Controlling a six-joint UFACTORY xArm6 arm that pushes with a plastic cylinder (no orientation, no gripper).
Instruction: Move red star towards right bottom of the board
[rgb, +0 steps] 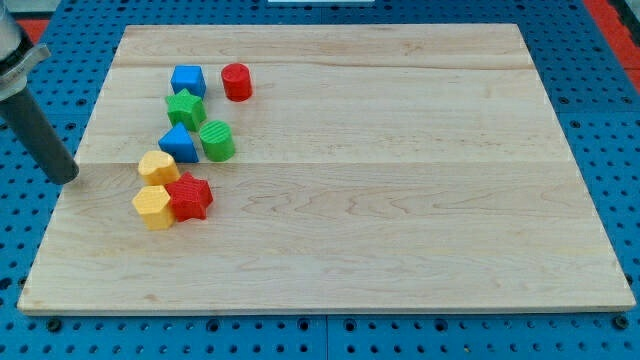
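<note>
The red star (189, 196) lies on the wooden board (400, 200) at the view's left, a little below mid-height. It touches a yellow block (153, 207) on its left and sits just below a second yellow block (158, 166). My tip (66, 177) is at the board's left edge, well to the left of the red star and apart from every block. The rod slants up to the view's top left.
Above the star stand a blue triangular block (179, 142), a green cylinder (217, 140), a green star (185, 107), a blue cube (187, 80) and a red cylinder (237, 81). Blue pegboard surrounds the board.
</note>
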